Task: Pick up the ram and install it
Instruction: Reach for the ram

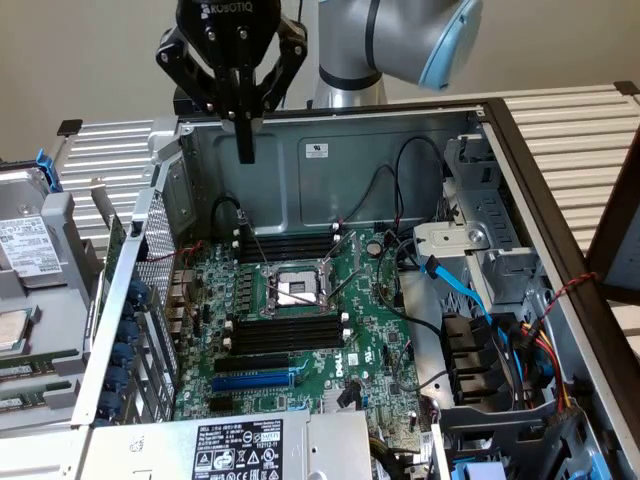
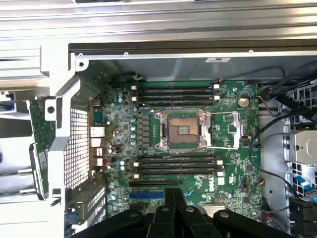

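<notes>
Exterior view: the arm (image 1: 400,40) holds its jaws pressed shut and empty above the open computer case (image 1: 280,150), toward the exterior view's left and clear of the motherboard (image 1: 370,340). Wrist view: the ram (image 2: 40,134) stands tilted outside the case, just beside its perforated metal wall (image 2: 78,148), well apart from the black memory slots (image 2: 176,163).

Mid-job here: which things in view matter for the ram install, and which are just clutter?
Job: ram, outside the case; memory slots; gripper, shut and empty.
Not needed: blue expansion slot; processor socket; blue cable.
</notes>
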Controlling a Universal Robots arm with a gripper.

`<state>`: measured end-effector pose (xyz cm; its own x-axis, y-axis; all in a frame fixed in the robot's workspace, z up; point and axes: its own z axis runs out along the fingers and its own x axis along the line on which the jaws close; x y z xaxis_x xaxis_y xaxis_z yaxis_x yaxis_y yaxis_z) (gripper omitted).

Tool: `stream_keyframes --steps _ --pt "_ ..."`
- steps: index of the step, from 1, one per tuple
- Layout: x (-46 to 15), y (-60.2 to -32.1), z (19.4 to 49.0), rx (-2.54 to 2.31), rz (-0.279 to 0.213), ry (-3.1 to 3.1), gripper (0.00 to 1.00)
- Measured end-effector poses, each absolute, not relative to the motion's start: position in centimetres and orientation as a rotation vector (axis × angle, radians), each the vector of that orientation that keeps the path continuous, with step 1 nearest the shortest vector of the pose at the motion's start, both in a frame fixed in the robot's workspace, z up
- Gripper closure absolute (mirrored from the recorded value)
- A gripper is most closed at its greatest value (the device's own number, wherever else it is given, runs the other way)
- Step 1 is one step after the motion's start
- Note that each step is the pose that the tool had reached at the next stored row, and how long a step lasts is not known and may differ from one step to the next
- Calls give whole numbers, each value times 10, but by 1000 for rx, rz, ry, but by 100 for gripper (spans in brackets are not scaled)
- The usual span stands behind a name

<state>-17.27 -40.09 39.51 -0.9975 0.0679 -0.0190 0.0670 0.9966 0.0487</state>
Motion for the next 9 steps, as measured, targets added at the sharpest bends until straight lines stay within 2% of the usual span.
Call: stream_keyframes --steps 9 --pt "-214 -403 395 105 75 3118 90"
